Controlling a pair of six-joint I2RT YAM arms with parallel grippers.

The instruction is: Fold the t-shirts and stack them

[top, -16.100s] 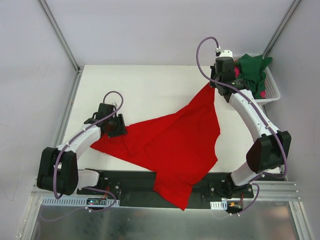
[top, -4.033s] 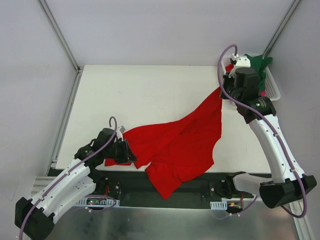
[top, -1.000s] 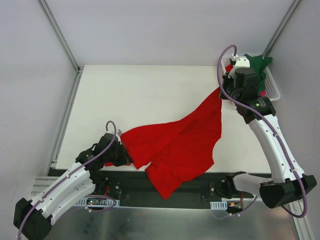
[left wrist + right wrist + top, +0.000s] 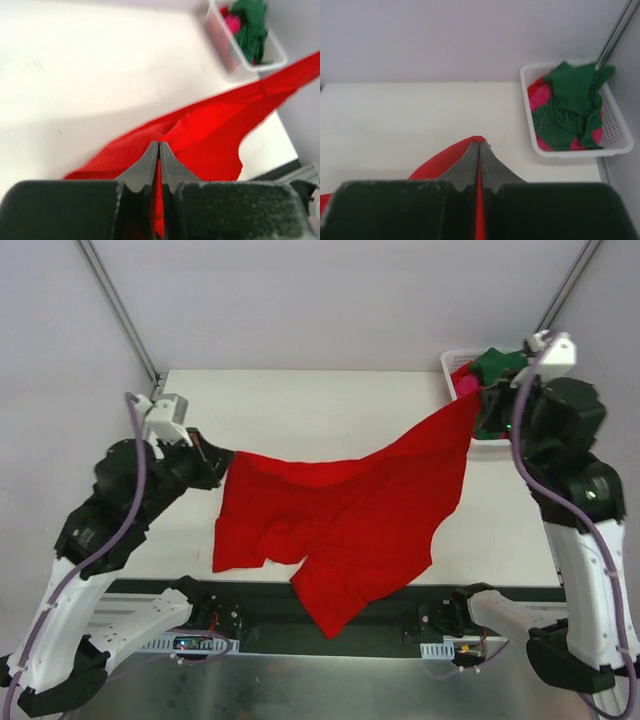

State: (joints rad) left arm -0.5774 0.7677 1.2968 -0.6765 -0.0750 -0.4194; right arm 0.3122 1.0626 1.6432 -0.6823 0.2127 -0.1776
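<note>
Hem: the lowest tail of the red t-shirt (image 4: 350, 510) hangs at the near edge of the table (image 4: 300, 410), over the dark rail between the arm bases; whether it rests on anything cannot be told.
Cloth: bright red, plain and unfolded. Its top edge sags in a shallow curve between two held corners, and creased lobes droop below.
Position: spread across the middle of the scene, its left corner at mid-depth and its right corner farther back, just beside the basket.
Left gripper (image 4: 215, 462): jaws pressed together on the shirt's left corner.
Right gripper (image 4: 484, 408): jaws pressed together on the shirt's far right corner.
Top view only: the shirt's whole outline, both arms and how far apart the two held corners are.
Left wrist view only: red fabric pinched between the closed fingers (image 4: 150, 160), then running away as a long band to the right, with the basket beyond.
Right wrist view only: a thin red strip between the closed fingers (image 4: 490, 165), and the basket's contents seen clearly.
Basket (image 4: 452, 362): white, slotted, at the far right corner of the table.
Contents: a crumpled green t-shirt (image 4: 497, 365) lies on top of a pink t-shirt (image 4: 465, 387).
</note>
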